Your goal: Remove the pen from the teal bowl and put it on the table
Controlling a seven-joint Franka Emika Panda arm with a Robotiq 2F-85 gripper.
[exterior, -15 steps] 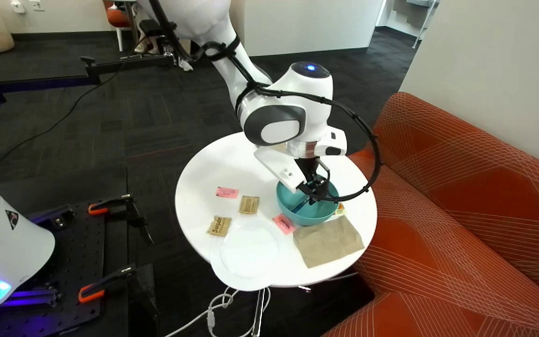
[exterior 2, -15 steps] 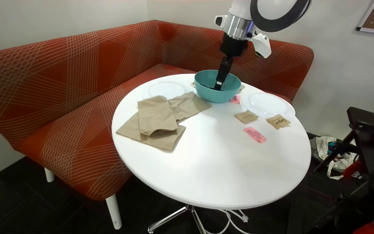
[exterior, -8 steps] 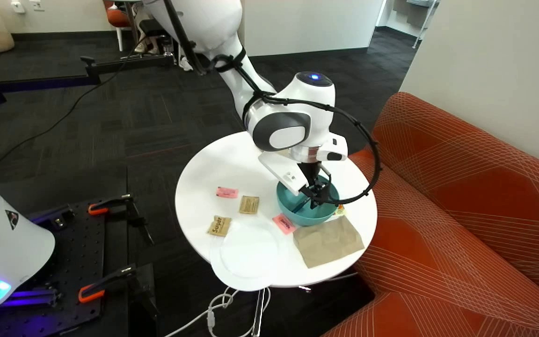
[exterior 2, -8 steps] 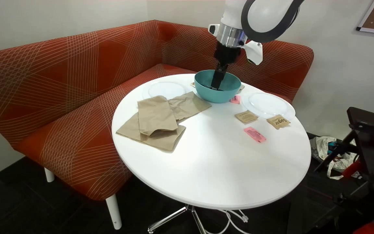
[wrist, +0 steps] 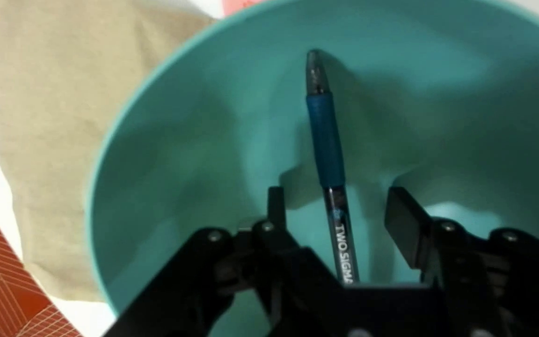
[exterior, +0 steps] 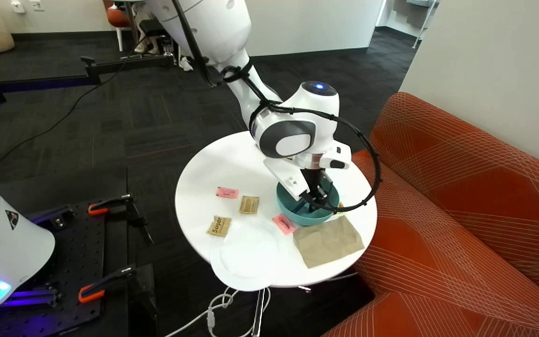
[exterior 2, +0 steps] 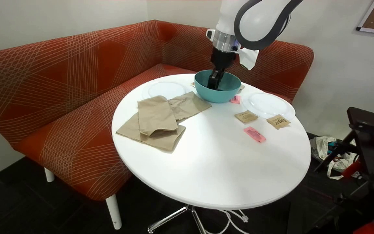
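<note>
The teal bowl [exterior 2: 218,96] stands on the white round table [exterior 2: 213,169]; both also show in an exterior view [exterior: 309,221]. A dark blue pen [wrist: 326,135] with a black tip and white lettering lies inside the bowl, leaning up its wall in the wrist view. It also shows small in an exterior view [exterior: 300,206]. My gripper [wrist: 336,204] points down inside the bowl with its jaws wide apart. The pen's barrel runs between the two fingers [wrist: 405,224], and I see gaps on both sides of it. The pen's rear end is hidden behind the gripper.
Brown folded napkins [exterior 2: 157,117] lie beside the bowl. Pink sachets [exterior 2: 255,134], brown sugar packets [exterior 2: 278,121] and clear plates [exterior 2: 268,104] lie on the table. An orange-red sofa [exterior 2: 76,97] borders the table. The bowl's rim surrounds the gripper.
My arm has come down, and the gripper is deeper in the bowl. The fingers moved slightly toward the napkin side. The bowl has not moved.
</note>
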